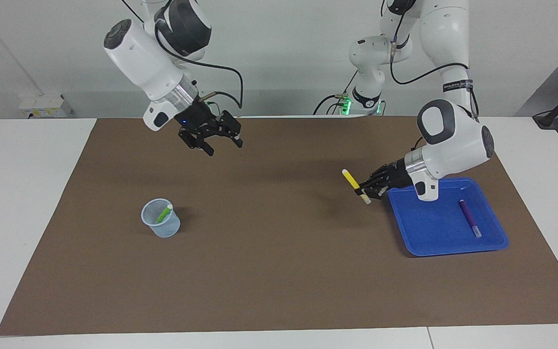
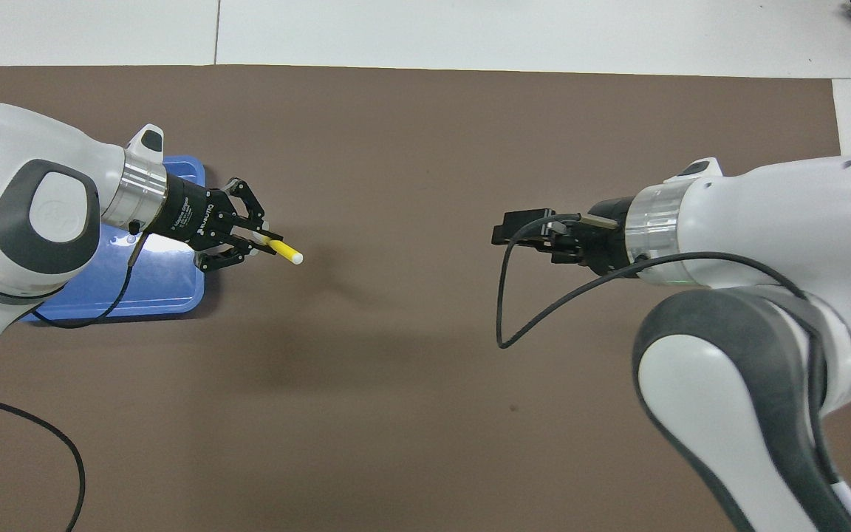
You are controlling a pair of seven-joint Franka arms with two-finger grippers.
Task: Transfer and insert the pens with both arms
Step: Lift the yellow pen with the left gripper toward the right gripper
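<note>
Two fixed views. One set high across the table (image 1: 27, 203), facing the arms' bases and the pale wall, looking down at a moderate slant; whole brown mat (image 1: 279, 271) in frame, with white table margins at both ends. Other mounted high above the arms' own end, aimed forward and steeply down; closer in, mat (image 2: 425, 443) filling nearly everything, only white strips of table (image 2: 470, 29) along the top and right side. Half a turn apart, so sides swap. Shared by both: mat, blue tray (image 1: 446, 245) (image 2: 174, 292), and yellow pen (image 1: 351, 180) (image 2: 289, 255) raised over the mat beside the tray.
</note>
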